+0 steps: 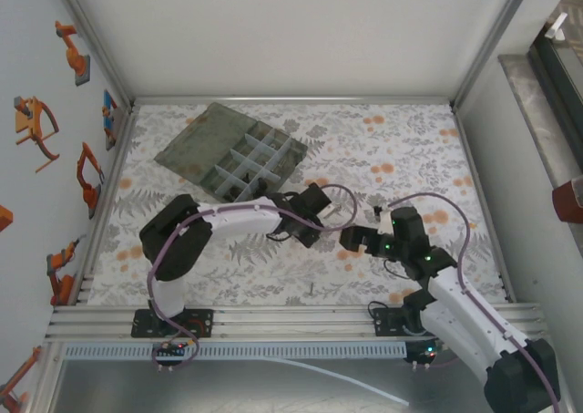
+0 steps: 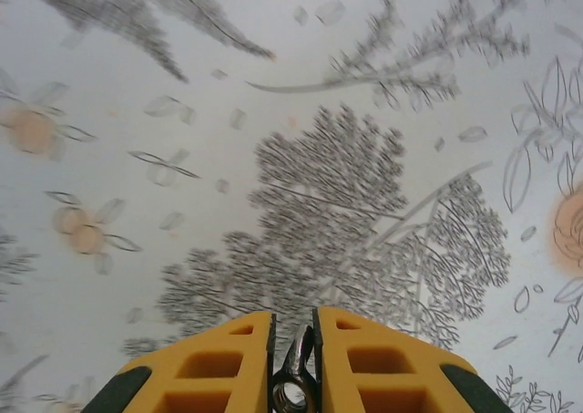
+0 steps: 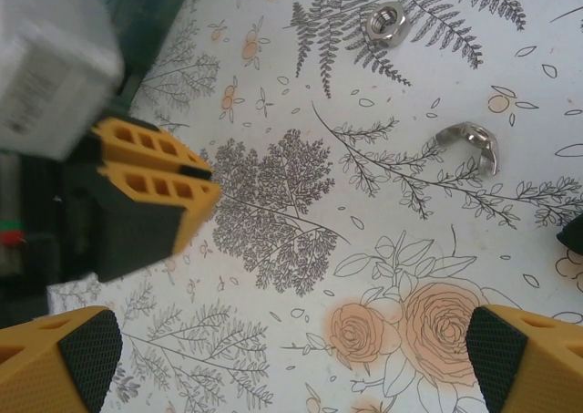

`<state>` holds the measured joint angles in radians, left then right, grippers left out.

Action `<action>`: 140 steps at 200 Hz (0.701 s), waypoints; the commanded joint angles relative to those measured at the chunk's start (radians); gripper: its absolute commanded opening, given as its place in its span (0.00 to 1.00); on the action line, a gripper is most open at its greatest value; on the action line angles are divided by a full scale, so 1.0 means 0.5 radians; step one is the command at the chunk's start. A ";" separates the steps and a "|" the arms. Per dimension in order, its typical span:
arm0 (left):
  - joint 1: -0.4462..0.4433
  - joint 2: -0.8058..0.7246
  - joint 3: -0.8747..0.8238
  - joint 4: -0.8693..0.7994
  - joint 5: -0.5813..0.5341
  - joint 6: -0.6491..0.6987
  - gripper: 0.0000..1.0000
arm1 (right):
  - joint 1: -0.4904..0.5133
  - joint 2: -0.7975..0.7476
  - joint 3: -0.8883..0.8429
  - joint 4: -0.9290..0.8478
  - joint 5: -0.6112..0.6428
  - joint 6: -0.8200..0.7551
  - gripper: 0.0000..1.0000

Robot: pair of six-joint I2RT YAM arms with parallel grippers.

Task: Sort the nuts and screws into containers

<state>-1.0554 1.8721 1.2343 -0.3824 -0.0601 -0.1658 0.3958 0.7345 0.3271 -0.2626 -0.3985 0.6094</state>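
My left gripper [image 2: 293, 329] is shut on a shiny wing nut [image 2: 294, 381], which stands on edge between the yellow fingers above the floral cloth. In the top view this gripper [image 1: 302, 229] hovers just in front of the grey organiser box [image 1: 251, 163] with its pale dividers. My right gripper [image 3: 291, 367] is open with nothing between its black pads. Ahead of it on the cloth lie a silver flanged hex nut [image 3: 383, 21] and a second wing nut [image 3: 469, 145]. The left gripper [image 3: 193, 181] shows at the left of the right wrist view. In the top view the right gripper [image 1: 353, 240] is close beside the left one.
The box's flat lid [image 1: 194, 138] lies open to the back left of the compartments. A metal frame rail [image 1: 273, 322] runs along the near table edge, and white walls close in the sides and back. Cables loop over both arms.
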 commanded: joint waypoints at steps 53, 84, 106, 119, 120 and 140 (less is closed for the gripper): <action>0.506 -0.248 0.105 0.079 0.011 0.109 0.10 | -0.006 0.699 0.304 0.549 -0.144 -0.065 0.99; 0.779 -0.149 0.226 0.071 0.041 0.133 0.10 | -0.006 0.992 0.486 0.739 -0.222 -0.065 0.99; 0.912 -0.066 0.299 0.110 0.068 0.158 0.10 | -0.005 1.205 0.661 0.767 -0.268 -0.101 0.99; 0.969 -0.004 0.344 0.138 0.083 0.168 0.10 | -0.006 1.324 0.758 0.780 -0.300 -0.109 0.99; 0.972 0.001 0.348 0.142 0.084 0.170 0.10 | -0.006 1.329 0.764 0.783 -0.304 -0.109 0.99; 1.037 0.119 0.445 0.169 0.067 0.178 0.10 | -0.006 1.473 0.869 0.833 -0.352 -0.097 0.98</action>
<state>-0.5629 1.8675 1.4014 -0.3214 -0.0444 -0.1081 0.3958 1.4101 0.7021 0.0944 -0.5259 0.5774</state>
